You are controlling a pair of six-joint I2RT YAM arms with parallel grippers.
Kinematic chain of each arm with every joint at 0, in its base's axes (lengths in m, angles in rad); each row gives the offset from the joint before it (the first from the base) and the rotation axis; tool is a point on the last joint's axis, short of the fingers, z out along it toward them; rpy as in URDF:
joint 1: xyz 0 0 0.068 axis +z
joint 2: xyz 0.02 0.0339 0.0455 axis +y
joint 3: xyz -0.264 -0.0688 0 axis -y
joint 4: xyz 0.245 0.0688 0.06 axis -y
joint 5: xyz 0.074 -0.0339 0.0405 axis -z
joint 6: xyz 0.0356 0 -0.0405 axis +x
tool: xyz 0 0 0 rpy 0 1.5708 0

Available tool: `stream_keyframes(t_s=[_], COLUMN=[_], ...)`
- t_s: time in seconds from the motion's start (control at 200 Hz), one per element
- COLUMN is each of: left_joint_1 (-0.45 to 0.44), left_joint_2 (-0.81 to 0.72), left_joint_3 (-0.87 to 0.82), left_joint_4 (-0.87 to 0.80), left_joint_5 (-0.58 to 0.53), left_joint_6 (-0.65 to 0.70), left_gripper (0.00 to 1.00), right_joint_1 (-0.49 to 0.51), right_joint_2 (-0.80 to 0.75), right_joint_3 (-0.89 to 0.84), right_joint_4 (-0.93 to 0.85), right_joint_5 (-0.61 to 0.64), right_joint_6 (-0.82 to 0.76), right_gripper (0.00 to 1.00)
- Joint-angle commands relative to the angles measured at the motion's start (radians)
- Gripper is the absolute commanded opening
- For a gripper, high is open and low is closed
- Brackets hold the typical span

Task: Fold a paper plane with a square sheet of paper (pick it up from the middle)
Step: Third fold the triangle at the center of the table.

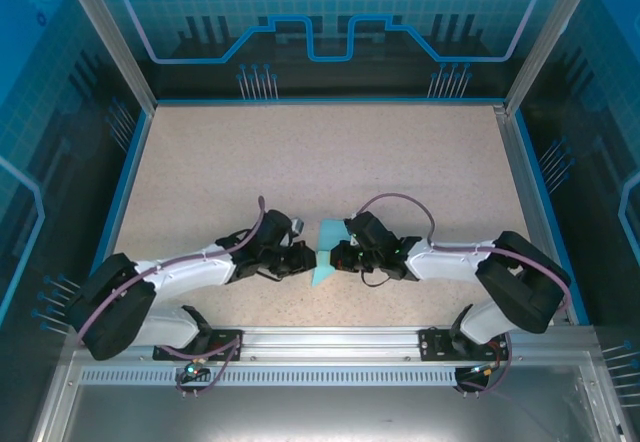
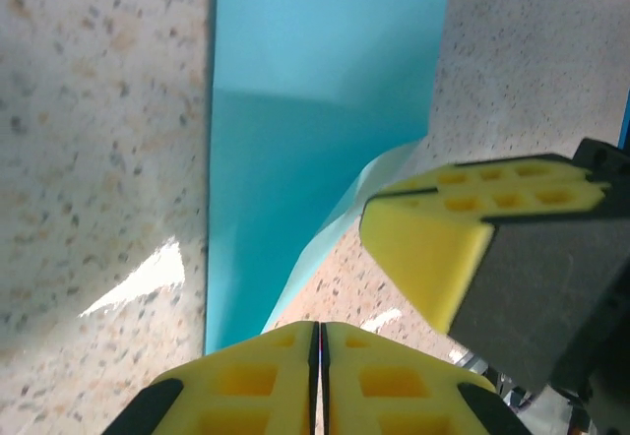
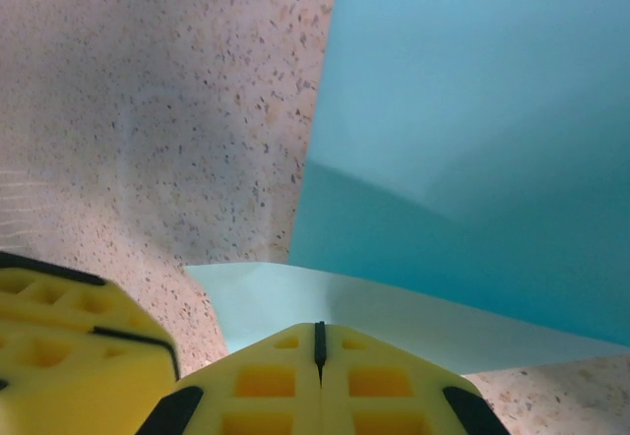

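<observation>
We are seeing the desk carrying the paper at its front middle, between both arms, one flap lifting off the surface; the right fingers are pinching that flap, closed tight, while the left fingers are pressing together at its edge, grip unclear

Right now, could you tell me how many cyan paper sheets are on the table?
1: the folded sheet lies at the table's near middle, between the left claw and right claw, which could hide more.
</observation>
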Motion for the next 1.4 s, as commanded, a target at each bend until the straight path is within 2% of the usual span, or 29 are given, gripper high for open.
stream_keyframes(t_s=[0.0, 0.37, 0.72, 0.925, 1.17, 1.396], left_joint_1=[-0.018, -0.072, -0.072, -0.073, -0.072, -0.071], left_joint_2=[-0.040, 0.105, 0.169, 0.197, 0.220, 0.230], left_joint_3=[-0.027, -0.001, 0.003, 0.021, 0.036, 0.037], left_joint_4=[-0.015, 0.065, 0.023, -0.039, -0.112, -0.122], left_joint_5=[0.022, 0.018, -0.017, -0.038, -0.054, -0.048], left_joint_6=[-0.038, -0.053, -0.054, -0.054, -0.055, -0.053], left_gripper=[0.12, 0.08, 0.07, 0.07, 0.06, 0.06], right_joint_1=[-0.007, 0.008, 0.017, 0.007, -0.070, -0.213], right_joint_2=[0.040, 0.083, 0.133, 0.137, 0.122, 0.044], right_joint_3=[0.004, 0.001, 0.005, 0.000, -0.048, -0.094], right_joint_4=[0.026, 0.080, 0.087, 0.062, 0.047, -0.037], right_joint_5=[-0.045, -0.100, -0.123, -0.093, -0.069, -0.070], right_joint_6=[0.010, 0.012, 0.007, 0.000, -0.030, -0.133], right_gripper=[0.02, 0.02, 0.02, 0.01, 0.01, 0.02])
